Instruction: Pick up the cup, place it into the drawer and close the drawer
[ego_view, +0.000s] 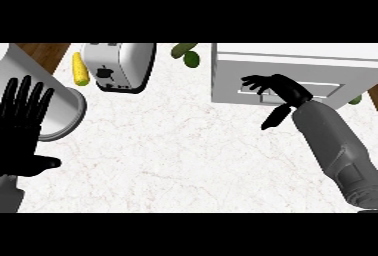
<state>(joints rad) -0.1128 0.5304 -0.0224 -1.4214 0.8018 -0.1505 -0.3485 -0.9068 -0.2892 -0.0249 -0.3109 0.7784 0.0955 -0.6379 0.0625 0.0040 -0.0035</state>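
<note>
A white drawer unit (288, 62) stands at the counter's back right, its front panel (325, 90) facing me. My right hand (284, 90) is up against that front panel near the handle; its fingers are spread and relaxed and its thumb points down. Nothing is held in it. At the left edge my left hand (22, 125) rests open, fingers up. No cup shows anywhere on the counter, and the inside of the drawer is hidden.
A large light-grey cylindrical container (55, 107) stands at the far left, behind the left hand. A toaster (118, 65) and a corn cob (80, 69) sit at the back. Green vegetables (186, 54) lie beside the drawer unit.
</note>
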